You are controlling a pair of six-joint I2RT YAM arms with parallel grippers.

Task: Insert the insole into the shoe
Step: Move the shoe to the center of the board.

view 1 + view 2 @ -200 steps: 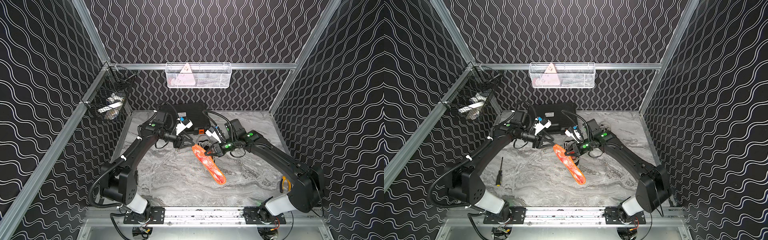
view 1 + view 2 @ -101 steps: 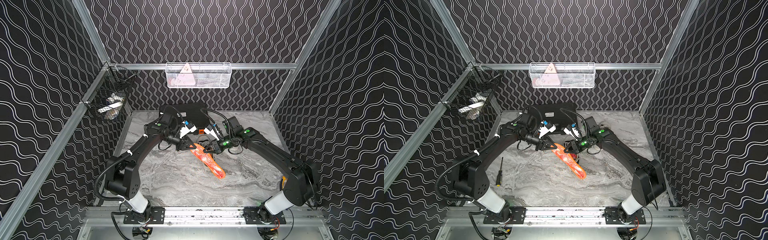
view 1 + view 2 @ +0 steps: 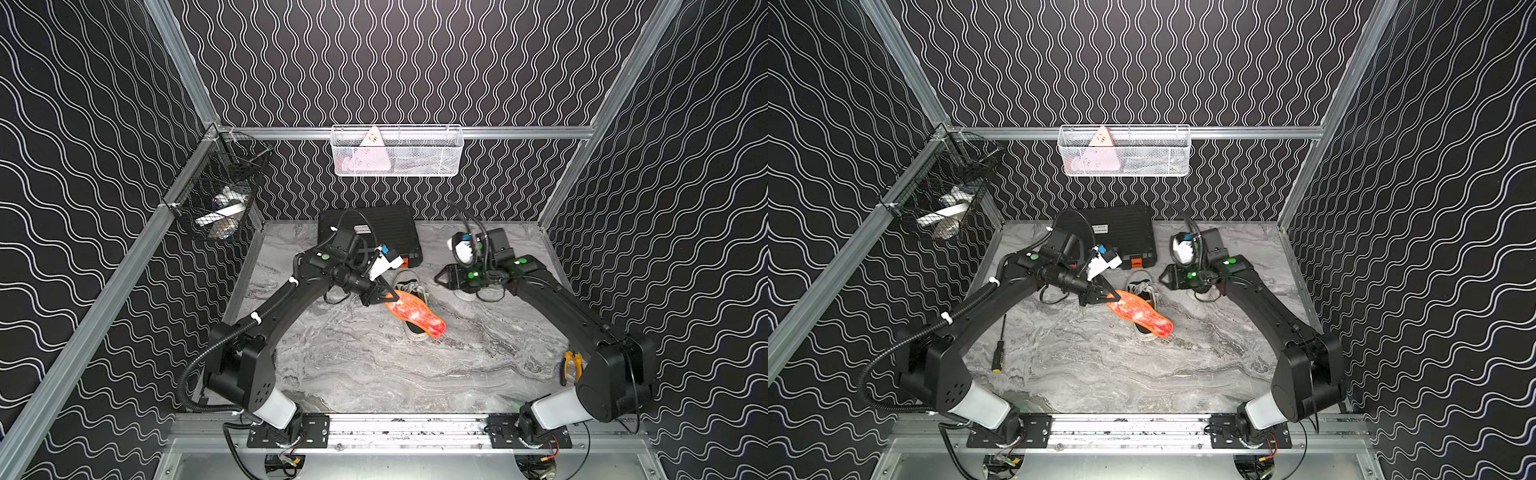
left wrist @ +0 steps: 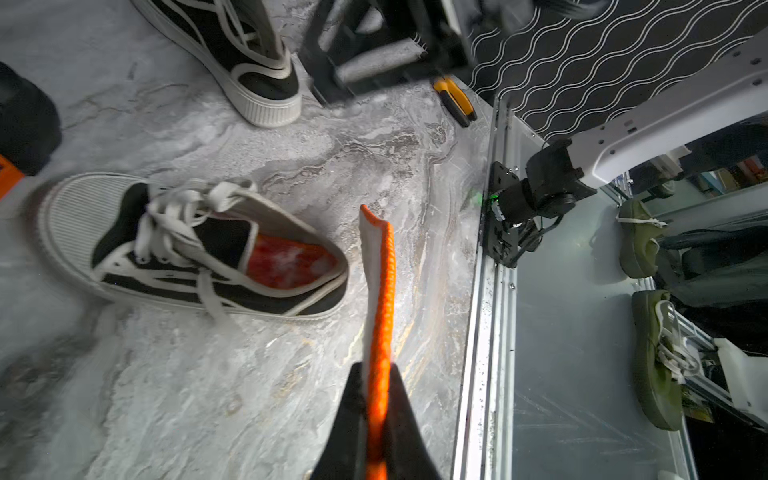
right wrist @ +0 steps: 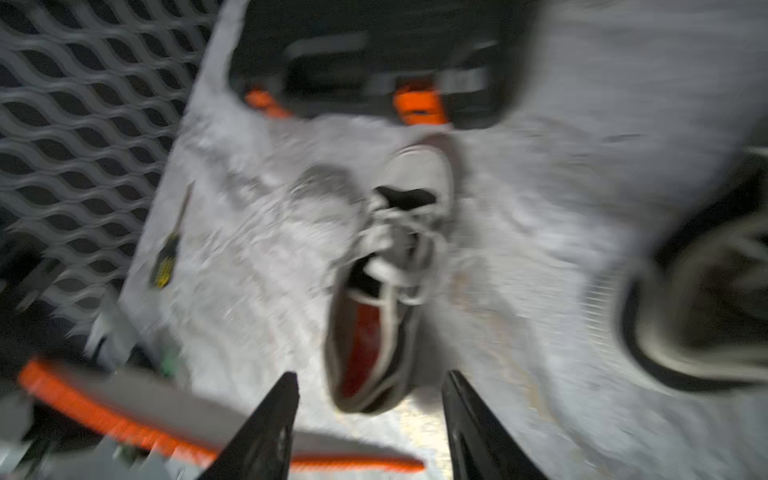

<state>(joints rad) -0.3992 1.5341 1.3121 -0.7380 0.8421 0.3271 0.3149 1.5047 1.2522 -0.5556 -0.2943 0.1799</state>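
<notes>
i had the left gripper (image 4: 375,376) clamped on the insole (image 4: 380,291), shoe (image 4: 166,282) just below its jaws for feeding in; right gripper (image 5: 371,376) gaped empty.

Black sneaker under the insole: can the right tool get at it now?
Likely yes. The right tool stands open beside the black sneaker, nothing between them. The orange insole in the left tool hangs over its heel end, so the toe end looks freer.
</notes>
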